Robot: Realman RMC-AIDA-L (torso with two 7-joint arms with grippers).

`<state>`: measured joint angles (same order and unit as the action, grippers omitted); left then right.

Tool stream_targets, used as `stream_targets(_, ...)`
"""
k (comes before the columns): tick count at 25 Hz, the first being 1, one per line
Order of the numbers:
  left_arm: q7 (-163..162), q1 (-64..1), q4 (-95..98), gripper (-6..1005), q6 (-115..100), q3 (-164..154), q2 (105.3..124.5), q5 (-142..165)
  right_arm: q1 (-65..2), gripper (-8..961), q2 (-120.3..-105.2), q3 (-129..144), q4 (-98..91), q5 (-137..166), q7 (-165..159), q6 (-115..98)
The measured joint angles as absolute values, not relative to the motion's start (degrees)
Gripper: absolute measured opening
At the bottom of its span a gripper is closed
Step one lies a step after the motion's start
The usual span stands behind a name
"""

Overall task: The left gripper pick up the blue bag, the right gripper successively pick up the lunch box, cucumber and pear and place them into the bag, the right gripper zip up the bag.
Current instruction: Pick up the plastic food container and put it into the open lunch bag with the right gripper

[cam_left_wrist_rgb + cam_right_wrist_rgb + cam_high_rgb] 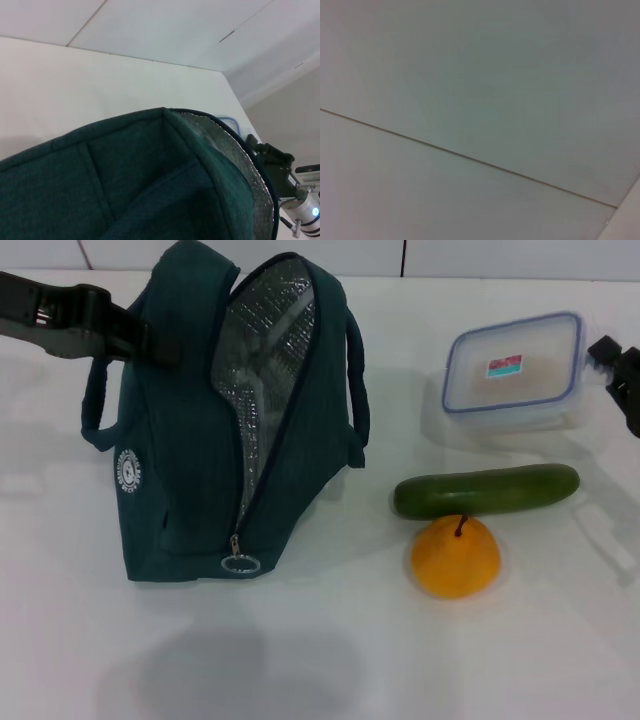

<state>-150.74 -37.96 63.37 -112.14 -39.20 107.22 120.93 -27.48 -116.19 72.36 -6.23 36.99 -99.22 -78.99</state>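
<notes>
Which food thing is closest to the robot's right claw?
The lunch box, the clear one with the blue rim. It is held in the right gripper at the table's edge. The cucumber and the pear lie farther away, nearer the front.

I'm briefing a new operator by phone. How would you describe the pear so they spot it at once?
Start at the big blue bag standing open on the white table; to its right lies a long green cucumber. The pear sits just in front of the cucumber, touching it. It is the only round, orange-yellow thing there, with a short dark stem.
</notes>
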Motion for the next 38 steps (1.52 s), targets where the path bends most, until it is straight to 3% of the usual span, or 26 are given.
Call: stream_targets(38, -150.91, -39.05, 63.34, 40, -112.32, -41.16, 107.55, 120.35, -30.05, 94, -116.19, 72.34, -7.23, 24.95, -104.16, -89.59)
